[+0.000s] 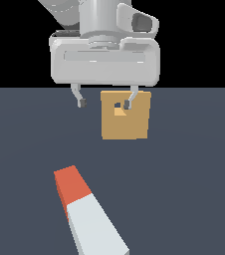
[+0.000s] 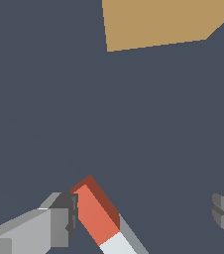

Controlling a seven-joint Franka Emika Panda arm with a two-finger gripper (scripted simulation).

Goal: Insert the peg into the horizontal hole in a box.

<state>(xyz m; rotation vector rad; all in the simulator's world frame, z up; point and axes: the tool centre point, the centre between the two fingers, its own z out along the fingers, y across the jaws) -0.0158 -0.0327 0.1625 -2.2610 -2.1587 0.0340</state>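
The peg (image 1: pixel 87 211) lies flat on the dark floor near the front of the exterior view, red-orange end pointing back and to the left, pale grey-white part running to the lower edge. It also shows in the wrist view (image 2: pixel 98 213). The tan box (image 1: pixel 125 115) stands behind it, with the small dark square hole (image 1: pixel 118 106) in its facing side, partly covered by a fingertip. The lower part of that side shows in the wrist view (image 2: pixel 158 22). My gripper (image 1: pixel 104 103) hangs open and empty, high above the floor, between peg and box. One finger (image 2: pixel 59 221) sits beside the peg's red end.
Only the flat dark grey floor (image 1: pixel 194 174) surrounds the peg and the box. No other objects are in view.
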